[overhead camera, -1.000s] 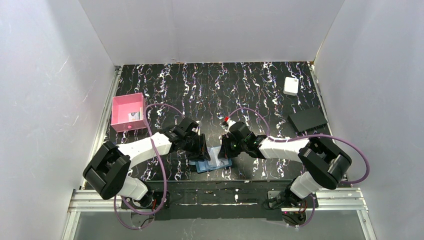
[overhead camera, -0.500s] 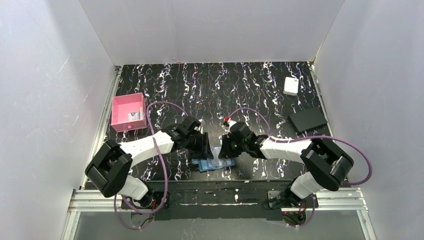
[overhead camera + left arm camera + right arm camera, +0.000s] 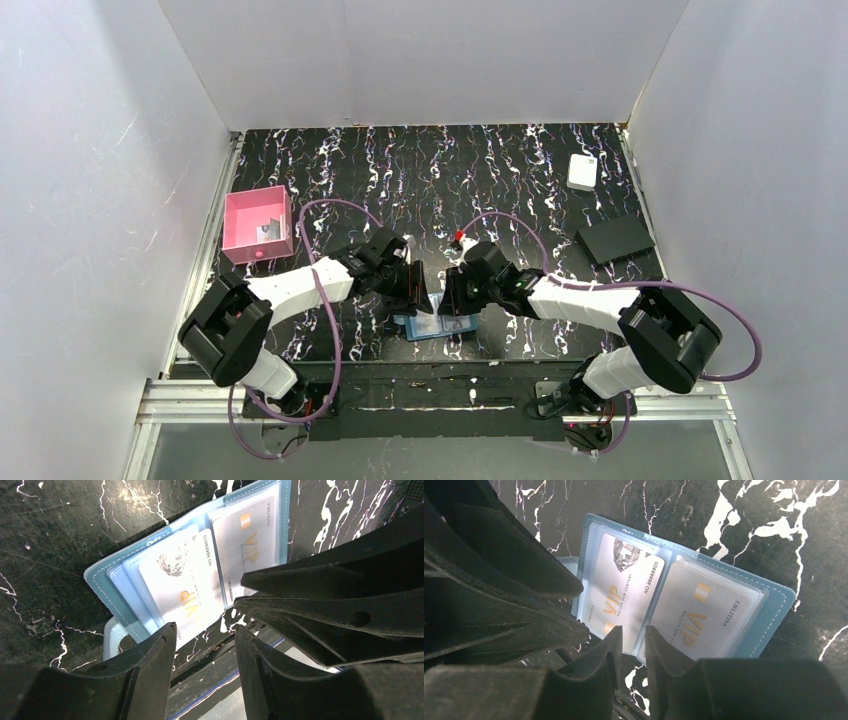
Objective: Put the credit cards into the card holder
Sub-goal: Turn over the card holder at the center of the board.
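The teal card holder (image 3: 432, 326) lies open flat near the table's front edge, between my two grippers. In the left wrist view the holder (image 3: 102, 587) shows two pale VIP credit cards: both sit under clear sleeves. The right wrist view shows the same holder (image 3: 776, 607) and cards (image 3: 624, 592) (image 3: 701, 615). My left gripper (image 3: 204, 635) is open and empty, low over the holder's near edge. My right gripper (image 3: 633, 632) has a narrow gap, empty, at the holder's middle fold.
A pink square tray (image 3: 240, 215) stands at the left with a small item inside. A white box (image 3: 582, 171) and a flat black rectangle (image 3: 615, 240) lie at the right. The two grippers (image 3: 418, 290) (image 3: 452, 298) are close together; the right fingers (image 3: 350, 595) crowd the left wrist view.
The left gripper has moved a little to the right over the holder. The holder has shifted slightly right on the table.
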You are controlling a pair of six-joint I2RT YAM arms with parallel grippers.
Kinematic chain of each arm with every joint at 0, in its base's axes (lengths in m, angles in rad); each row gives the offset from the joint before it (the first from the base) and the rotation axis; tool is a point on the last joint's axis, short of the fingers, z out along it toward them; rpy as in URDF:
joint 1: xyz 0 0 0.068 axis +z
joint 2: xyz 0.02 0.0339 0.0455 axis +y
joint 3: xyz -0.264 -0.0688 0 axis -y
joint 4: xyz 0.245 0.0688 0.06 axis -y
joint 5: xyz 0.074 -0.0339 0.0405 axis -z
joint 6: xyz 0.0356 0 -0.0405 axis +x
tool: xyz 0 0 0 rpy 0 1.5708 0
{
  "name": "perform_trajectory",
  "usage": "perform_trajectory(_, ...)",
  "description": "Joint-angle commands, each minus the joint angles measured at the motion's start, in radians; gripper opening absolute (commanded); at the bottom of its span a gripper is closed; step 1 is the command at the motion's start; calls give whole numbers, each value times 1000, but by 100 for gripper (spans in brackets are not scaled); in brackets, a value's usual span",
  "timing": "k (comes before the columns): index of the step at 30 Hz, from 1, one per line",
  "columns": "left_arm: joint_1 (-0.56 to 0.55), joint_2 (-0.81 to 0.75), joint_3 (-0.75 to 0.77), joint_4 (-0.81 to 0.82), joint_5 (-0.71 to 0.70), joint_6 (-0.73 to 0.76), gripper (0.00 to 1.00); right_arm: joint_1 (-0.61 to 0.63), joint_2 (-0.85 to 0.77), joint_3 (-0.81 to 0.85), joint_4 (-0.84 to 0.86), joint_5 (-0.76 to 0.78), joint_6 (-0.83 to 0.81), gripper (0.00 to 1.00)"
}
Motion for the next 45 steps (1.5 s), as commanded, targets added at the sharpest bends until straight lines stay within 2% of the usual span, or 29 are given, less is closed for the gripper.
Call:
perform_trajectory(1, -7, -11, 28, -26, -10, 16, 47, -5, 2, 21, 62, -27, 15, 24)
perform_trajectory(5, -7, -59, 20, -83, -70, 18, 54, -5, 37, 21, 92, -36, 18, 9)
perform_trajectory(9, -7, -106, -2, -117, -93, 17, 59, -5, 57, 29, 98, -26, 12, 7)
perform_trajectory(13, -7, -135, -19, -113, -93, 4, 59, -5, 80, 27, 105, -24, 9, 5)
perform_trajectory(16, -7, -136, -19, -107, -93, -1, 54, -6, 92, 18, 119, -24, 10, 3)
perform_trajectory(22, -6, -80, 1, -90, -86, 1, 33, -6, 124, 10, 139, -20, 11, 1)
perform_trajectory(25, -7, -56, 15, -87, -90, 3, 26, -7, 136, 6, 131, -4, 13, 1)
perform_trajectory(30, -7, -24, 39, -90, -90, 10, 21, -8, 152, -12, 143, 2, 21, 1)
perform_trajectory(35, -7, -22, 38, -73, -82, 5, 34, -8, 164, -21, 154, -2, 23, 1)
perform_trajectory(45, -12, 44, 73, -1, 11, -13, 34, -15, 146, -9, 160, -33, 35, 1)
